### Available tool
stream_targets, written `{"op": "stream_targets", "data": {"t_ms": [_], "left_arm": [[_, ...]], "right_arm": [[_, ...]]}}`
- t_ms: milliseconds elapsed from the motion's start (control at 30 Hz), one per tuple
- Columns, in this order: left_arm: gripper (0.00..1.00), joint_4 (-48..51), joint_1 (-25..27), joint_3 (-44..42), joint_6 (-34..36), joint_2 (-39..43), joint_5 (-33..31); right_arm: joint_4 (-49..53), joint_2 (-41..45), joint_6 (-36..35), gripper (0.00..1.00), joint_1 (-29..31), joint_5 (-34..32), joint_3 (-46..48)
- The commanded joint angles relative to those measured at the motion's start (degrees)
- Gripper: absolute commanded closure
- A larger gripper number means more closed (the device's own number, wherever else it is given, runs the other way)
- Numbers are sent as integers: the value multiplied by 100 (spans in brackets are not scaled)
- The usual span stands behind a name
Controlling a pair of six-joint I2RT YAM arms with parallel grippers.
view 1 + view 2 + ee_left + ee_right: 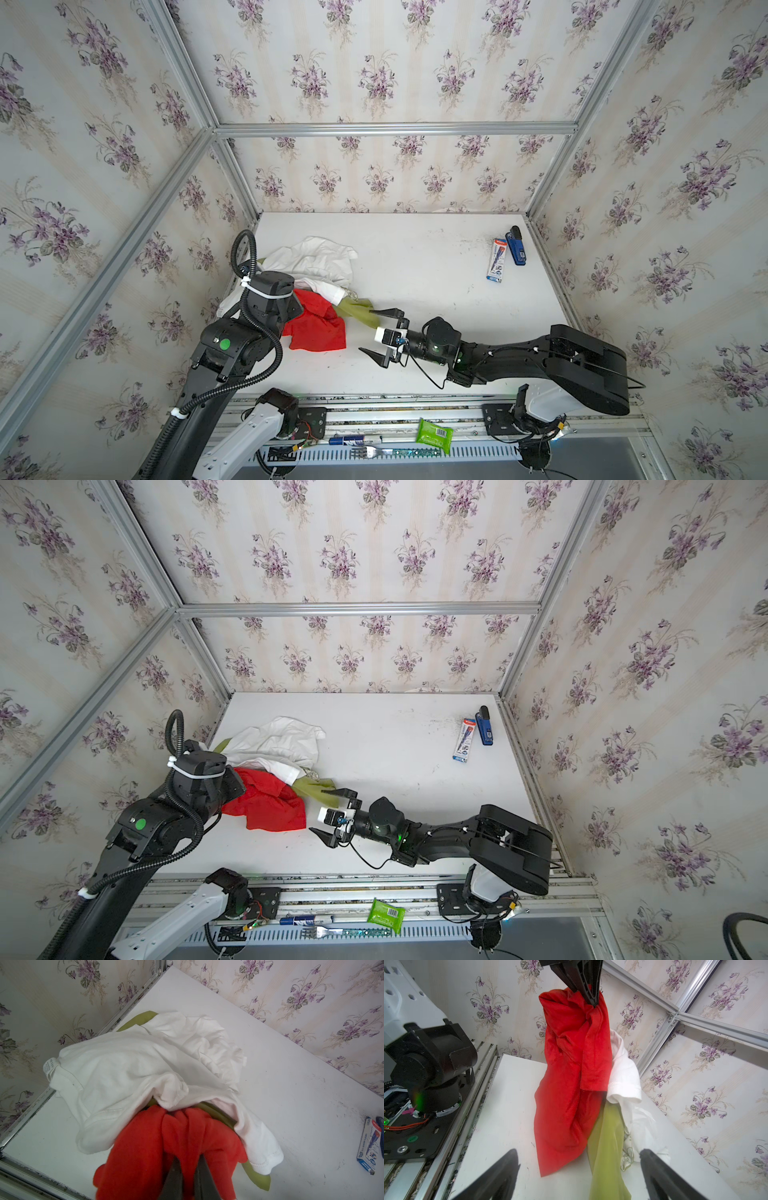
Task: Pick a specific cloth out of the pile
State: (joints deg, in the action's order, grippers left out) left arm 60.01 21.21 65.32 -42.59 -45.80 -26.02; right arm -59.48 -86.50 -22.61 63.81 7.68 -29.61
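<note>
L hand [592, 1002]: you're pinching the cloth [318, 328] by a thin top bunch.
Cloth: hanging, hem resting on counter [415, 257], touching pile [311, 257].
R hand [368, 330]: gaping wide, empty.
Risk: white sleeve [623, 1084] & olive cloth [606, 1147] leaning on it, prob. dragging along; bunch slipping.

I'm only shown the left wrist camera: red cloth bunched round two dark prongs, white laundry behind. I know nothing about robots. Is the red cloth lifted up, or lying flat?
Observer: Lifted. In the right wrist view the left gripper pinches the red cloth at its top, and it hangs down to the table.
Visitor: Is there a second arm?
Observer: Yes. In both top views the right gripper stands open beside the red cloth, one finger by the end of the olive-green cloth.
Visitor: Anything outside my picture?
Observer: A green packet and a fork lie along the metal frame in front of the table.
</note>
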Motion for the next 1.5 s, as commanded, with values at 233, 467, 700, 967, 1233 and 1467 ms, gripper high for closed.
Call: {"op": "stream_targets", "data": {"t_ms": [233, 467, 700, 967, 1233, 1467], "left_arm": [[89, -261, -29, 172, 150, 154, -78], [90, -270, -31, 374, 525, 148, 18], [92, -270, -38, 582, 757, 265, 84], [93, -270, -38, 959, 1031, 322, 159], [93, -270, -38, 1226, 1173, 309, 215], [96, -284, -38, 1427, 1346, 291, 413]], "right_arm": [[219, 265, -429, 6, 9, 122, -96], [444, 256, -472, 7, 17, 399, -366], [567, 224, -499, 6, 21, 556, -594], [685, 235, -520, 7, 23, 656, -799], [754, 332, -468, 8, 20, 698, -931], [1157, 472, -133, 8, 24, 769, -1248]]}}
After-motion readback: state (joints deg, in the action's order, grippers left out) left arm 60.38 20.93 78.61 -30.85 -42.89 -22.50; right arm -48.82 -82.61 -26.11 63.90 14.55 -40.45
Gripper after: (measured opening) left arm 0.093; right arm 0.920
